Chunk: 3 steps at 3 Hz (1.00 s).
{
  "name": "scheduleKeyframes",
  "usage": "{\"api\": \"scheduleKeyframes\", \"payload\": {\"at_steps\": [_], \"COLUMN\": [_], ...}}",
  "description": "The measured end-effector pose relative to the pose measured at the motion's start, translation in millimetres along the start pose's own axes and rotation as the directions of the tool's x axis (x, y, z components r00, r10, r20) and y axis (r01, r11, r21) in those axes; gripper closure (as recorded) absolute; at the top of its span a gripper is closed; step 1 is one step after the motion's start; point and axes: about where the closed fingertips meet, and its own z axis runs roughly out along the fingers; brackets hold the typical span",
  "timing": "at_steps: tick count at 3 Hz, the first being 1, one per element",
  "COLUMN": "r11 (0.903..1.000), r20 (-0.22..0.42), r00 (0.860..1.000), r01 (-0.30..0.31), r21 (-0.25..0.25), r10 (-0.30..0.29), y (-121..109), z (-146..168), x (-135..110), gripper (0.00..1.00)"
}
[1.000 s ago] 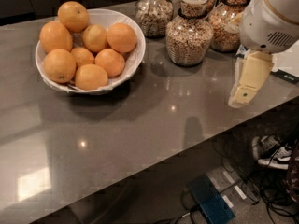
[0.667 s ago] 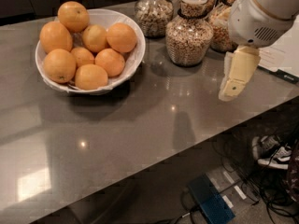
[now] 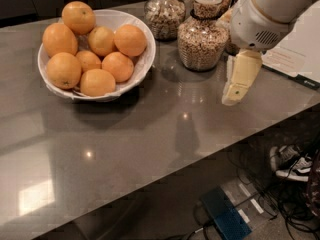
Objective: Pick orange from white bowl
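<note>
The gripper (image 3: pixel 235 91), fully open, hangs above the grey countertop (image 3: pixel 150 134) beside a cereal jar (image 3: pixel 201 36), well apart from the orange (image 3: pixel 130 40) in the white bowl (image 3: pixel 116 18).

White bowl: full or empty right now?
Full: the white bowl is heaped with oranges. The gripper hangs over the counter far to its right, beside the cereal jars.

No readable text; reddish print on the paper (image 3: pixel 300 49) illegible.
</note>
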Motion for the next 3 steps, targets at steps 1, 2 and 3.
{"api": "scheduleKeyframes", "payload": {"at_steps": [1, 2, 3], "r11": [0.9949, 0.9830, 0.9763], "r20": [0.032, 0.065, 0.147], "r00": [0.995, 0.982, 0.966], "r01": [0.098, 0.176, 0.205], "r21": [0.024, 0.053, 0.070], "r10": [-0.099, -0.179, -0.213], "y": [-25, -50, -70], "z": [18, 23, 31], "x": [-34, -67, -98], "gripper": [0.00, 0.00, 0.00]}}
